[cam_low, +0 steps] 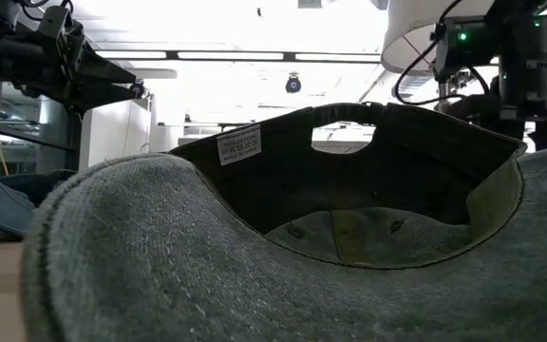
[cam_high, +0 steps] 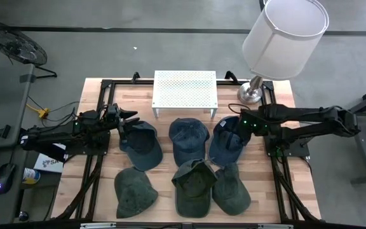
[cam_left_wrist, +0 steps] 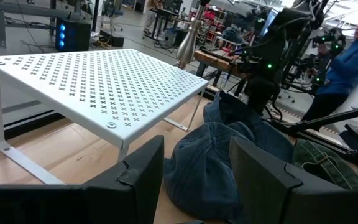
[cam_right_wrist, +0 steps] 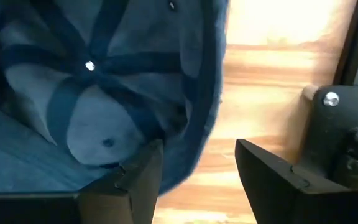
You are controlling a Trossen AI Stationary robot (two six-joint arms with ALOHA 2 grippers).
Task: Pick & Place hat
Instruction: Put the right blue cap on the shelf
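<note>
Six caps lie on the wooden table: three blue in the far row and three green in the near row. My right gripper (cam_high: 239, 125) is open and hangs over the far end of the right blue cap (cam_high: 226, 146). In the right wrist view this cap (cam_right_wrist: 104, 93) shows its inner seams, and my right gripper (cam_right_wrist: 197, 168) straddles its rim (cam_right_wrist: 209, 112). My left gripper (cam_high: 131, 121) is open and level above the far edge of the left blue cap (cam_high: 140, 146). Past my left gripper (cam_left_wrist: 197, 174), the left wrist view shows the middle blue cap (cam_left_wrist: 210, 155). My right gripper has one finger (cam_right_wrist: 135, 180) over the inside of the right blue cap and the other (cam_right_wrist: 272, 174) outside its rim, above bare wood, coming from above. I cannot tell whether either finger touches the cap, which lies on the table.
A white perforated rack (cam_high: 185, 91) stands on legs at the table's far middle. A lamp with a white shade (cam_high: 284, 28) stands at the far right corner. An upturned green cap (cam_low: 349, 218) fills the low view. A person (cam_left_wrist: 353, 56) stands beyond the table.
</note>
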